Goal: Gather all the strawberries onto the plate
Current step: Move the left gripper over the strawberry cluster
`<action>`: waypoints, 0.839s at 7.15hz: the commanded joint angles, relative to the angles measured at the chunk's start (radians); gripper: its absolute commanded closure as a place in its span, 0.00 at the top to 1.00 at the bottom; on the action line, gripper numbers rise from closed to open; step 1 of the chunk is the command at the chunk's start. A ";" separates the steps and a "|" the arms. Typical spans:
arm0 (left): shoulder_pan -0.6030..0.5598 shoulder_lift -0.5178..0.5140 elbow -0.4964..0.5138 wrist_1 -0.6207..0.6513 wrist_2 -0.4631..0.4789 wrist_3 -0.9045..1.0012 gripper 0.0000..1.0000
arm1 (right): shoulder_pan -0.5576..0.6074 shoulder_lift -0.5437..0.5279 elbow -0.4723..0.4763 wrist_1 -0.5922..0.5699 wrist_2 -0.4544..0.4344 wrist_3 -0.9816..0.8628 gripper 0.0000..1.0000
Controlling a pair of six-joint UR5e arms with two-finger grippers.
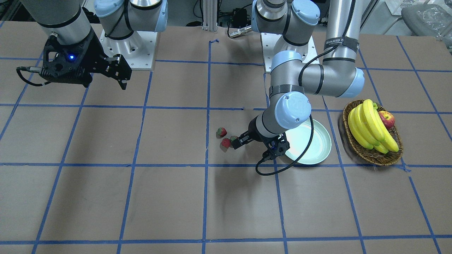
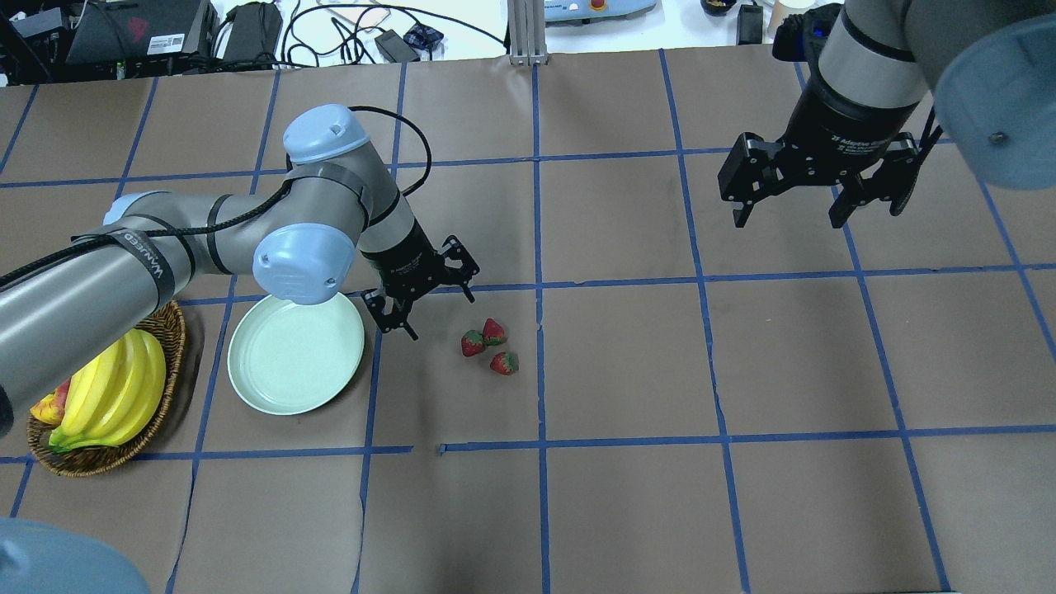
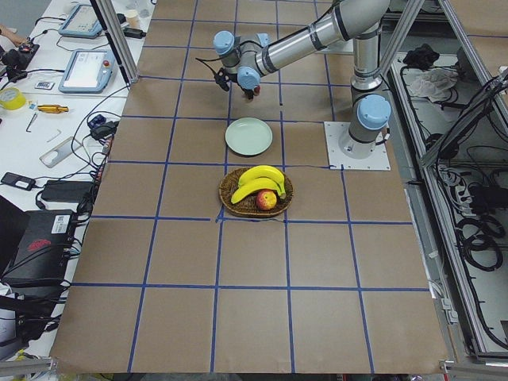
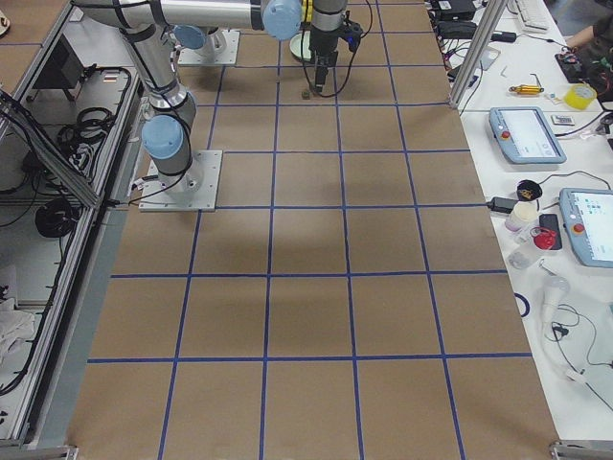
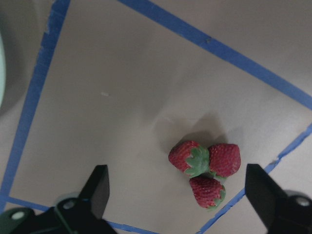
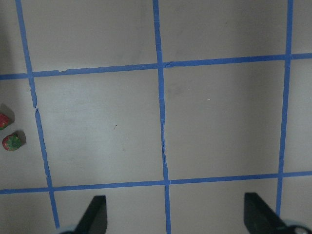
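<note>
Left gripper (image 2: 441, 318): jaws wide apart, holding nothing and touching nothing. It hangs low over the table (image 2: 660, 371), between the plate (image 2: 280, 363) and the strawberries (image 2: 493, 331), nearer the berries.

Right gripper (image 2: 785, 216): jaws also spread wide and empty. It is raised over the table, well apart from the berries and the plate.

Strawberries: all three lie on the brown table cover in one tight cluster, beside the plate and outside it. A blue tape line runs just past them.

Differences between views:
- The left wrist view shows the three berries pressed against one another, lying ahead of the spread fingers. The overhead view shows them only as a close group.
- In the front-facing view one berry is partly covered by the left gripper's finger.
- The right wrist view catches only two berries, at its left edge.
- The apple (image 1: 387, 119) in the basket (image 2: 169, 330) is plain in the front-facing view. In the overhead view the bananas (image 2: 115, 388) mostly hide it.
</note>
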 commanded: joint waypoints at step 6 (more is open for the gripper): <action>-0.116 -0.009 -0.014 0.139 0.162 -0.560 1.00 | 0.000 0.003 0.001 0.001 0.003 0.000 1.00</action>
